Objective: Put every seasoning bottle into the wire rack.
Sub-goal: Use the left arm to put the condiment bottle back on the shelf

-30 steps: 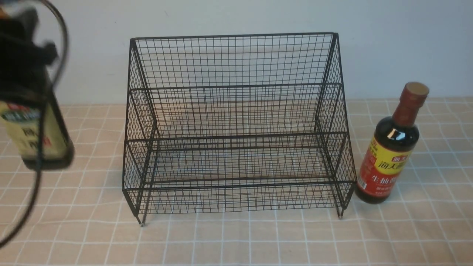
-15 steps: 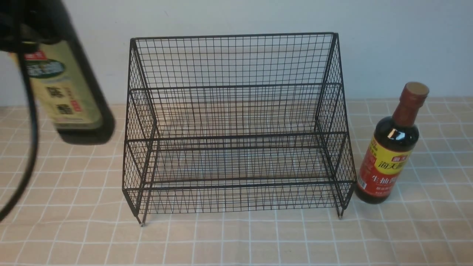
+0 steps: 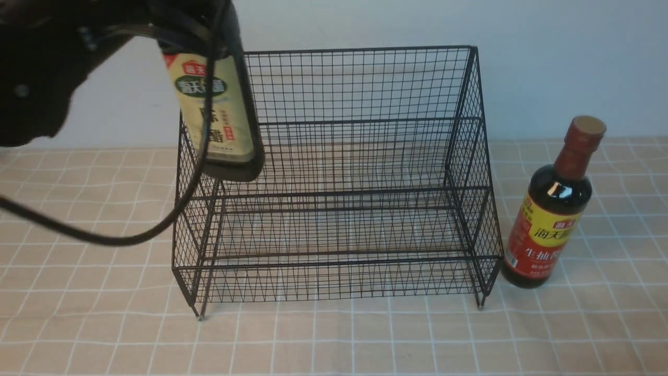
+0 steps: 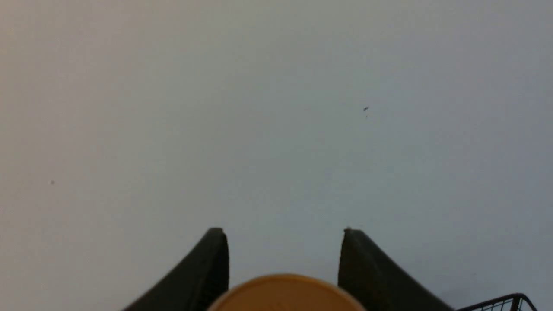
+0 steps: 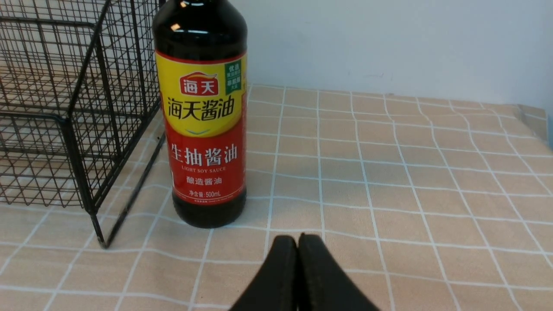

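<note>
In the front view, the left hand grips the squarish vinegar bottle [image 3: 214, 112], hanging tilted before the wire rack [image 3: 334, 193] near its upper left corner. Best to bring it further inward, straighten it, and lower it clear of the side mesh before letting go. The red-capped soy bottle [image 3: 548, 219] stands on the table [image 3: 334, 344], just beside the rack's right edge.

The left wrist view shows the left hand's fingers [image 4: 211, 263] closed on either side of the bottle's orange-looking cap [image 4: 287, 296]; a steady squeeze should do.

In the right wrist view, the right hand [image 5: 299, 242] is clenched on nothing, near the soy bottle.

Against the earlier front views, the vinegar bottle is higher and further right; rack and soy bottle are unmoved.
</note>
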Action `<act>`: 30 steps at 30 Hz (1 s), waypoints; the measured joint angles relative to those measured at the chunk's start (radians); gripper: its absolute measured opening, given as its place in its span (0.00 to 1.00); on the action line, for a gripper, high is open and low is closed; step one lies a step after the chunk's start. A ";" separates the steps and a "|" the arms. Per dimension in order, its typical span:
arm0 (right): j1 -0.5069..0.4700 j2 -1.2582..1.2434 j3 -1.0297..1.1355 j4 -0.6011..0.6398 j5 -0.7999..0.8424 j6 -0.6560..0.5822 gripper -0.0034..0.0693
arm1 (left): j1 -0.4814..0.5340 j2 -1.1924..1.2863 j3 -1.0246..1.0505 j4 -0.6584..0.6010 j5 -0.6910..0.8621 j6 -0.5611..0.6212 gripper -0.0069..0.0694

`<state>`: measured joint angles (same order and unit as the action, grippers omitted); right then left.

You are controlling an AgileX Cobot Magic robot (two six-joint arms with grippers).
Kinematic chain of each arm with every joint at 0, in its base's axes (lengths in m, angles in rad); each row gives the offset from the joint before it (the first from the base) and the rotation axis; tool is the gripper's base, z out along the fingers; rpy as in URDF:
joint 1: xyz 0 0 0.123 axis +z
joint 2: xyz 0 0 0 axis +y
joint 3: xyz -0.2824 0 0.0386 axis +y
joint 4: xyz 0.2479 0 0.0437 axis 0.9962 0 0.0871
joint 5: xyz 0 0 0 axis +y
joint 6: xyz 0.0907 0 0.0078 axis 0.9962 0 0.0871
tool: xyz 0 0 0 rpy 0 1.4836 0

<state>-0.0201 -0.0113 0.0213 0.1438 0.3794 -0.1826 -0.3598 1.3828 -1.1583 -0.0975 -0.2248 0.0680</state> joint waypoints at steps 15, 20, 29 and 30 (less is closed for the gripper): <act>0.000 0.000 0.000 0.000 0.000 0.000 0.03 | -0.001 0.129 -0.001 -0.001 0.218 0.001 0.49; 0.000 0.000 0.000 0.000 0.000 0.000 0.03 | -0.002 0.175 -0.001 -0.001 0.313 0.001 0.49; 0.000 0.000 0.000 0.000 0.000 0.000 0.03 | -0.003 0.187 -0.020 0.003 0.342 0.003 0.49; 0.000 0.000 0.000 0.000 0.000 0.000 0.03 | -0.003 0.187 -0.020 0.003 0.347 0.003 0.49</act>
<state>-0.0201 -0.0113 0.0213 0.1438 0.3794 -0.1826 -0.3625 1.5702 -1.1781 -0.0949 0.1226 0.0709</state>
